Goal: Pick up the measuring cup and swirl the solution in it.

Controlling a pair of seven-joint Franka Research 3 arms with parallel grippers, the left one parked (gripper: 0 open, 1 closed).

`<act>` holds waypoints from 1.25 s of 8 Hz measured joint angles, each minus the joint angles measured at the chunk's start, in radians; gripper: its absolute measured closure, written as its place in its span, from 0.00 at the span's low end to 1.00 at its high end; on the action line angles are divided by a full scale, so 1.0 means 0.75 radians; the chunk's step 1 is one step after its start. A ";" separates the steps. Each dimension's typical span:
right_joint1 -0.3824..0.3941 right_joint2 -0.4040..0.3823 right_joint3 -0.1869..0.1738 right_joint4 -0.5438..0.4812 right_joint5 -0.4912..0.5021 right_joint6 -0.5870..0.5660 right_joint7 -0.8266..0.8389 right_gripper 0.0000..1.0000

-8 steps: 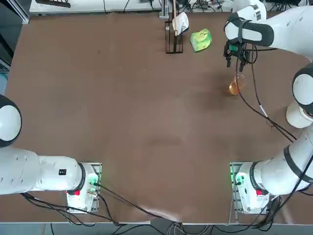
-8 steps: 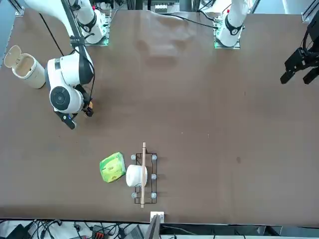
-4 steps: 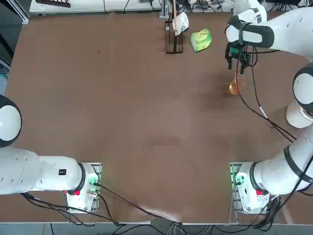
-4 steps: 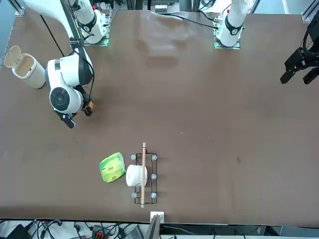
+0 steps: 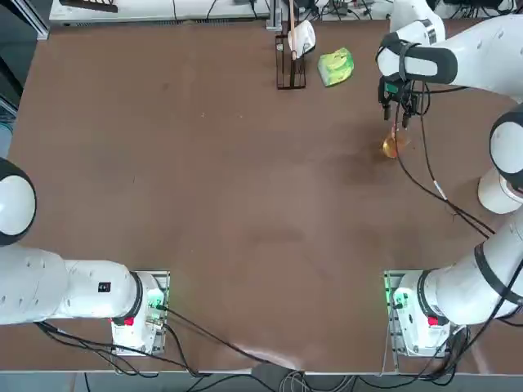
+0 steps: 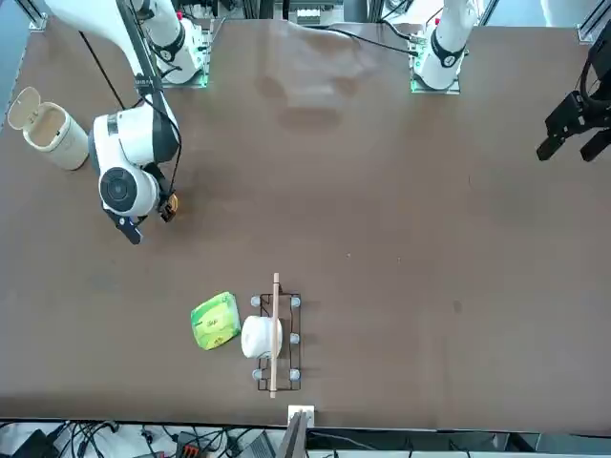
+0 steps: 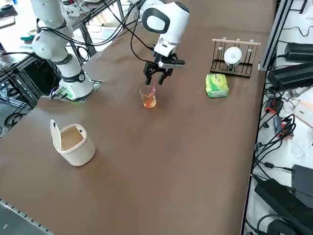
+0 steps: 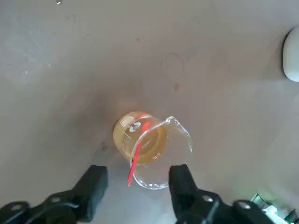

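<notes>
top view: overhead, bases at bottom. front view: opposite side, facing robot. right side view: raised, diagonal. wrist view: close, looking down; all share the measuring cup (image 8: 142, 147) area, brown table (image 5: 229, 212).

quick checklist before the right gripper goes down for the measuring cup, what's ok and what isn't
1. Measuring cup standing upright on the table: ok.
2. Solution inside the cup, no spill visible around it: ok.
3. Right gripper open: ok, its fingers are spread apart.
4. Gripper centred over the cup: not ok; it sits off to one side in the wrist view, with the rim near one finger.
5. Red stick leaning in the cup, clear of the fingers: cannot tell.
6. Nearby things out of the way: ok; the green packet and white lidded cup stand well apart.
</notes>
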 joint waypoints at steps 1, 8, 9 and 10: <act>-0.002 0.000 0.000 -0.001 0.000 0.000 0.002 0.26; 0.001 0.001 0.001 -0.014 -0.010 0.003 0.009 0.36; 0.001 0.001 0.001 -0.014 -0.012 0.003 0.010 0.38; 0.002 0.001 0.001 -0.015 -0.013 0.003 0.011 0.44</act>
